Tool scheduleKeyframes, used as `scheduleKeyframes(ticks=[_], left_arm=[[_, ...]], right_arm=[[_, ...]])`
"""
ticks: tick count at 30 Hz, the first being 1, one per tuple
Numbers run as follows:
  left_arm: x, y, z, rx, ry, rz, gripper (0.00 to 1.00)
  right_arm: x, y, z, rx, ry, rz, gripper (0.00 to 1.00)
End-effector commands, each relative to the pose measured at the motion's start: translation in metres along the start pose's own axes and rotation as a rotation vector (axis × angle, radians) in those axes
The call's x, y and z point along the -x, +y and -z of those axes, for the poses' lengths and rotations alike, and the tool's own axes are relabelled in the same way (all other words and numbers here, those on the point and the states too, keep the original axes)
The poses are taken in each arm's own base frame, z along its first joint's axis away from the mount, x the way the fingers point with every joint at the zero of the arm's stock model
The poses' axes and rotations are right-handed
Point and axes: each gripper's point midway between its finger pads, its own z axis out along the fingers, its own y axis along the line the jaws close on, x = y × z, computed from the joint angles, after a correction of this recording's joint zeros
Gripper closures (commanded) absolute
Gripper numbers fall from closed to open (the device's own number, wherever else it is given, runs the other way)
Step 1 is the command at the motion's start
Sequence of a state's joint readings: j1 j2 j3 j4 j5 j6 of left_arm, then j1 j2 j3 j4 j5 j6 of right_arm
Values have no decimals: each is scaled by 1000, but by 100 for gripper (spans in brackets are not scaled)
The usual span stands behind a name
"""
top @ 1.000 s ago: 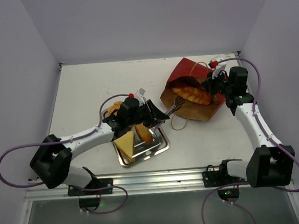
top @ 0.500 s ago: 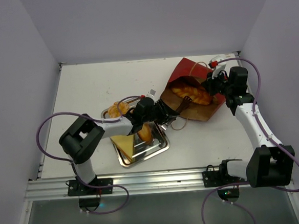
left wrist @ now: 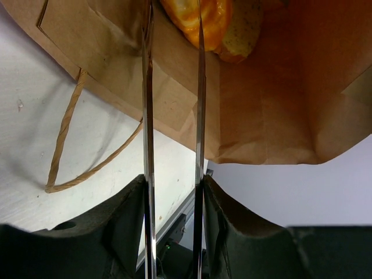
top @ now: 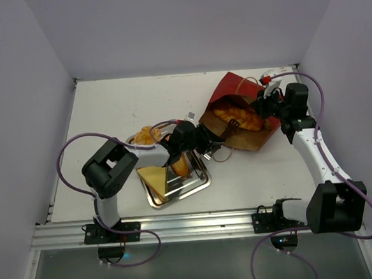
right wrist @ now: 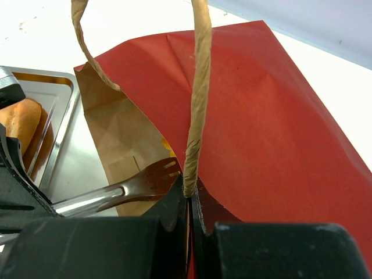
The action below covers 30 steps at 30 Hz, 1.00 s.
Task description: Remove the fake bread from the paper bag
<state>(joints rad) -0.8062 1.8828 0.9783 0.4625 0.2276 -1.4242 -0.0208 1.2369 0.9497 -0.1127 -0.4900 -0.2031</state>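
The dark red paper bag (top: 233,87) lies on its side, its brown mouth facing the tray. A golden braided loaf (top: 238,118) lies inside it and shows in the left wrist view (left wrist: 200,17). My left gripper (top: 201,141) is shut on metal tongs (top: 222,131), whose two blades (left wrist: 148,116) reach into the bag mouth (left wrist: 261,104) on either side of the loaf's end. My right gripper (top: 264,102) is shut on the bag's upper rim beside the string handle (right wrist: 197,104) and holds the upper side up. A pale yellow wedge (top: 153,177) and orange bread pieces (top: 146,136) lie on the tray.
The silver tray (top: 200,184) sits left of the bag, under my left wrist. The bag's other string handle (left wrist: 64,133) loops loose on the table in front of the mouth. The tongs' forked tip (right wrist: 151,180) shows in the right wrist view. Walls enclose the table.
My left gripper has moved right from over the tray towards the bag, and the tongs now reach into the bag mouth. The right arm has not moved.
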Motion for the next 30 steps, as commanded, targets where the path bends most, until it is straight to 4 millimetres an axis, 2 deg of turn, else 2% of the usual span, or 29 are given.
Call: scheduleKeyframes(ticks=[1, 6, 13, 24, 30], left_arm=[[14, -35, -5, -107, -53, 6, 55], [18, -32, -12, -109, -56, 42, 55], [21, -38, -20, -127, -50, 67, 55], [24, -39, -22, -151, -50, 149, 55], [24, -37, -24, -161, -40, 186, 59]], right_arm=[[10, 3, 2, 20, -26, 7, 100], [10, 3, 2, 20, -26, 7, 100], [9, 3, 2, 20, -25, 6, 100], [9, 3, 1, 22, -25, 6, 100], [9, 3, 1, 25, -26, 6, 100]])
